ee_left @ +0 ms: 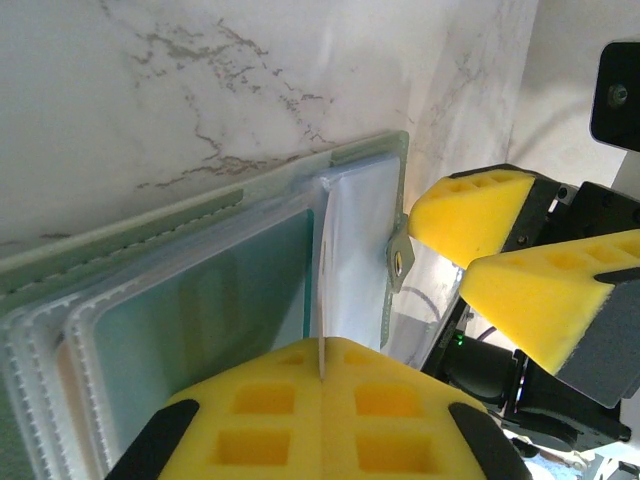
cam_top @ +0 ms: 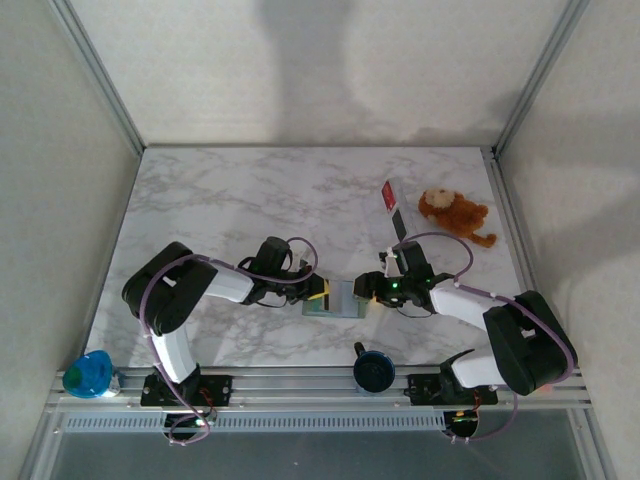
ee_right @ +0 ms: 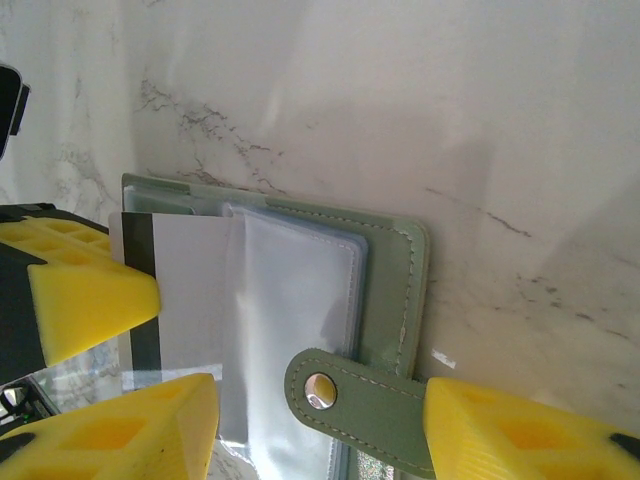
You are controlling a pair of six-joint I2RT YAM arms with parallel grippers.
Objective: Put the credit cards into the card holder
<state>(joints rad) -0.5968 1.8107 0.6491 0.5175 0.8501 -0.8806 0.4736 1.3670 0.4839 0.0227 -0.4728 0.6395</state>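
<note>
The card holder (cam_top: pixel 340 299) lies open on the marble table between the two grippers, its clear sleeves (ee_left: pixel 200 320) fanned out. My left gripper (ee_left: pixel 323 375) is shut on the edge of the white credit card with a dark band (ee_right: pixel 185 290), whose far end sits inside a clear sleeve (ee_right: pixel 290 300). My right gripper (ee_right: pixel 320 430) stands open over the holder's right edge, its yellow fingers (ee_right: pixel 520 435) on either side of the green snap strap (ee_right: pixel 350 395). The red and white credit card (cam_top: pixel 391 201) lies farther back on the table, away from both grippers.
A brown plush toy (cam_top: pixel 455 214) lies at the back right beside the red card. A blue object (cam_top: pixel 88 374) and a dark round object (cam_top: pixel 373 370) rest on the front rail. Frame posts and walls enclose the table (cam_top: pixel 250 200).
</note>
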